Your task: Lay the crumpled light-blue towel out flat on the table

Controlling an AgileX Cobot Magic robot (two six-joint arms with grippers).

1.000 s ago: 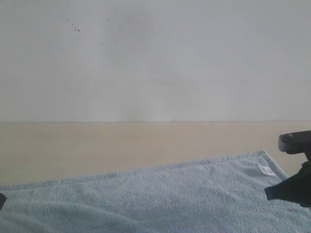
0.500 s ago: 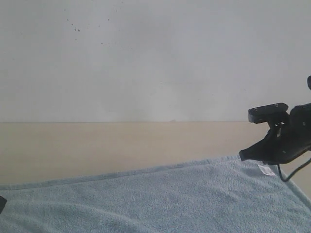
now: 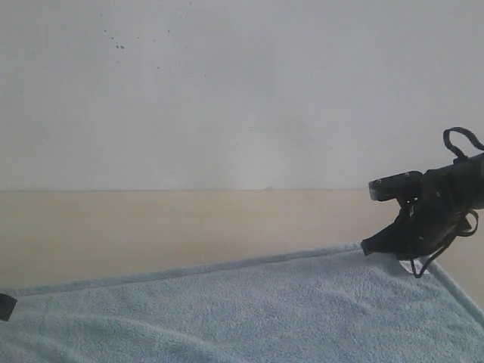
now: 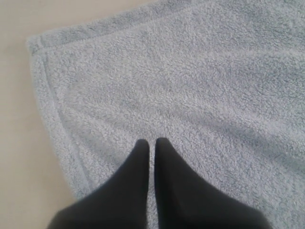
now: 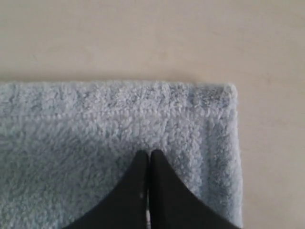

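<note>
The light-blue towel (image 3: pixel 249 310) lies spread over the near part of the beige table (image 3: pixel 189 219), its hemmed far edge running slightly uphill to the right. My right gripper (image 3: pixel 367 246) is shut, its tips over the towel's far right corner (image 5: pixel 224 93), and it covers only part of the white tag (image 3: pixel 411 265). In the right wrist view the closed fingertips (image 5: pixel 148 152) rest just inside the hem with no cloth pinched between them. My left gripper (image 4: pixel 151 140) is shut above the towel (image 4: pixel 190 86) near another corner (image 4: pixel 35 43). Only a dark tip of the left gripper (image 3: pixel 6 306) shows at the exterior view's left edge.
A white-grey wall (image 3: pixel 242 91) rises behind the table's far edge. Bare tabletop (image 3: pixel 151 227) runs between the towel and the wall, and more shows beside the towel's corners (image 5: pixel 271 143) (image 4: pixel 19 143).
My right arm has come in from the right edge, sinking and moving left until its tips reach the towel's far right corner. The left gripper's tip has barely shifted. The towel lies as before.
</note>
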